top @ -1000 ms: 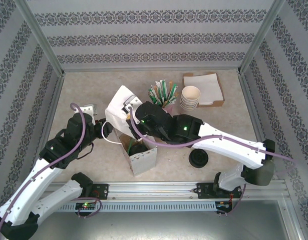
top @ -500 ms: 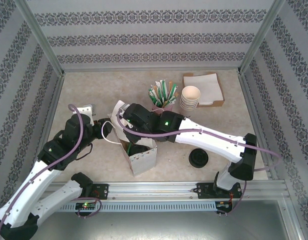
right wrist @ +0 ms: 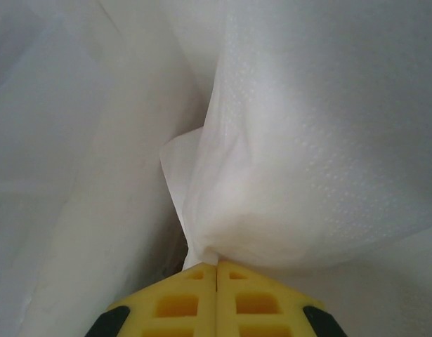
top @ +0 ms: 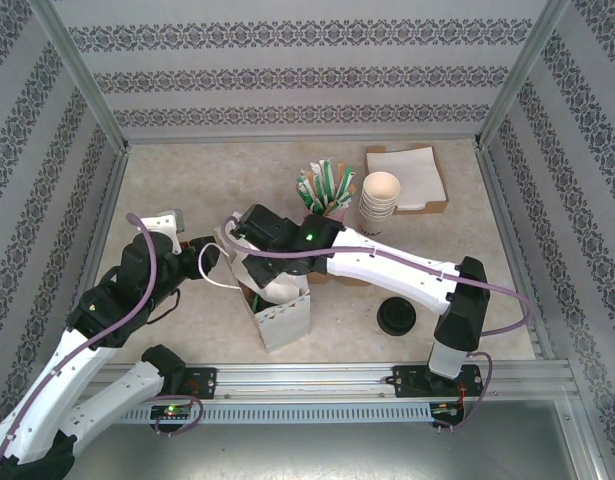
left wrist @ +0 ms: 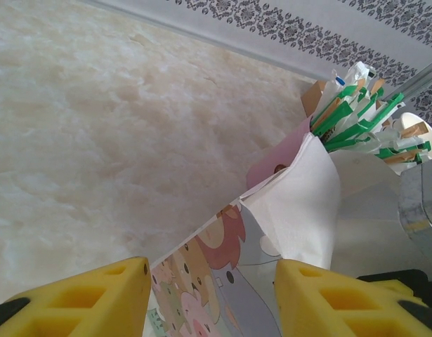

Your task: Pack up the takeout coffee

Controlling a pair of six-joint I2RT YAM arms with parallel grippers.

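Lower white paper napkin (right wrist: pixel 293 133), pinched in right gripper (right wrist: pixel 216 263), into open paper bag; keep half-spread left gripper (left wrist: pixel 210 272) empty beside it.

A robotics lab booth: aluminium frame posts (top: pixel 80 75), patterned wall panels (top: pixel 307 80), marble-look table (top: pixel 207 175), arms (top: pixel 387 267) bolted to a rail (top: pixel 317 378).

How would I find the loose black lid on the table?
Start at the beige table, front right part. There, just inside the right arm's bend, lies the black lid: flat, round and dark, unlike the tall cream cups farther back.
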